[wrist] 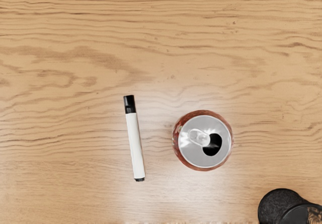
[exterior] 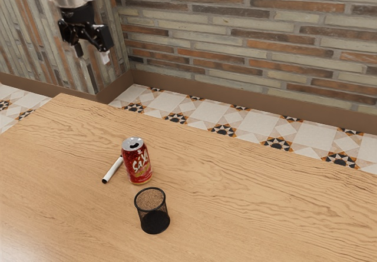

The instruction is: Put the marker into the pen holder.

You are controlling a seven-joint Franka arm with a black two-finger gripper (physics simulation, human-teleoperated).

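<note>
Jaws stood apart, nothing between them. Marker (wrist: 135, 146) lay flat on the worktop (exterior: 265, 215), well below the jaws, near the can (wrist: 206, 141). Pen holder (exterior: 155, 221) was also below them, upright. Marker looked light, stiff, slick, likely to roll if nudged. Best hold: mid-barrel, squeezed across its width.
</note>
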